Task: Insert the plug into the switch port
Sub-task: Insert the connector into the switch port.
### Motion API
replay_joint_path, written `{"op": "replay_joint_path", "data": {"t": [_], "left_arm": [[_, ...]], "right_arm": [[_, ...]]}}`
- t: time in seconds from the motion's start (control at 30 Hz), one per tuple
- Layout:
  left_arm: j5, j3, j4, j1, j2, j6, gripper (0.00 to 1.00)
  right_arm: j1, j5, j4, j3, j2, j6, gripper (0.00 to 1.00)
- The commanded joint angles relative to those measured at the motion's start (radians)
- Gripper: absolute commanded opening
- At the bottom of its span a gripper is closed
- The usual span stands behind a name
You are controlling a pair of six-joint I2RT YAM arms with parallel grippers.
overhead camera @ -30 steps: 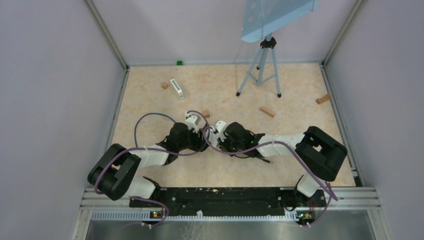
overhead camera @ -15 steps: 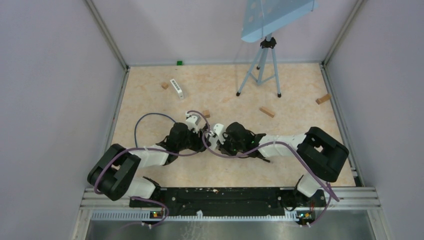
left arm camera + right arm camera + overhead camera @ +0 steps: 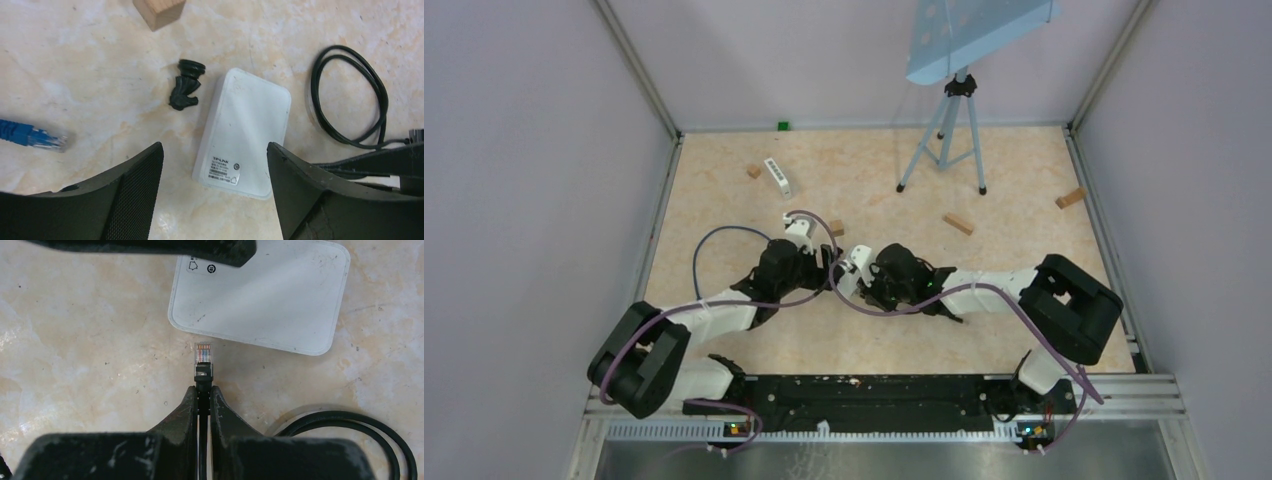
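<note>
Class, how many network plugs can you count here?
2: a blue-cabled plug lying loose near the switch; a black-cabled plug in the right tool. Others may be hidden.

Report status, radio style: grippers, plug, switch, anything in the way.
Left gripper open, straddling switch. Right gripper shut on plug, tip just short of switch edge, not inserted. Nothing between them; black rubber piece lies beside switch.

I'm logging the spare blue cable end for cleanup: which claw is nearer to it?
Left. The left claw hovers open with one finger just beside the blue plug; the right claw, shut on the black plug, sits beyond the white switch.
</note>
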Motion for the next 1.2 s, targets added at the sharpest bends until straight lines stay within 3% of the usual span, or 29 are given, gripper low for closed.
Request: {"op": "replay_joint_path", "data": {"t": [0.0, 0.27, 1.17], "left_arm": [[-0.071, 0.054, 0.016, 0.005, 0.036, -0.002, 0.79], [0.09, 0.06, 0.068, 0.005, 0.137, -0.003, 0.68], [0.151, 0.069, 0.082, 0.005, 0.206, 0.008, 0.54]], "right_arm": [[-0.006, 0.016, 0.019, 0.006, -0.007, 0.021, 0.0], [-0.016, 0.008, 0.006, 0.038, 0.032, 0.073, 0.0], [-0.034, -0.004, 0.05, 0.07, 0.041, 0.122, 0.0]]}}
